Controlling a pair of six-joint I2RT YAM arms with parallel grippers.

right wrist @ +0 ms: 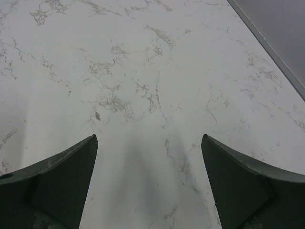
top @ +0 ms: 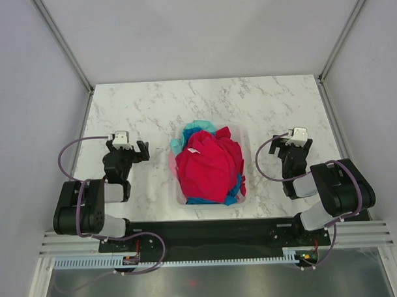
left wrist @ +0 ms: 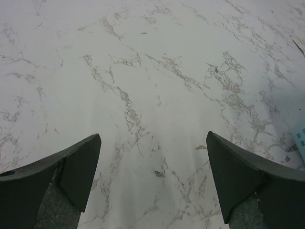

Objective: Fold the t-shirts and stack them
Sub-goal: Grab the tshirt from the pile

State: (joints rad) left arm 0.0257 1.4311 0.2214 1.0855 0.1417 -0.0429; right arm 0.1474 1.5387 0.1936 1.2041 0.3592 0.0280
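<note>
A heap of t-shirts fills a white basket [top: 181,198] in the middle of the marble table. A crimson red shirt [top: 209,168] lies on top, with teal cloth [top: 199,127] at the far end and bright blue cloth [top: 234,190] at the right and near edges. My left gripper [top: 134,151] is open and empty, left of the basket. My right gripper [top: 293,145] is open and empty, right of the basket. Both wrist views show only bare marble between wide-apart fingers [left wrist: 76,169] [right wrist: 66,176].
The basket's teal-lit edge [left wrist: 300,136] peeks in at the right of the left wrist view. The table's right edge and grey wall [right wrist: 276,38] show in the right wrist view. Metal frame posts stand at the far corners.
</note>
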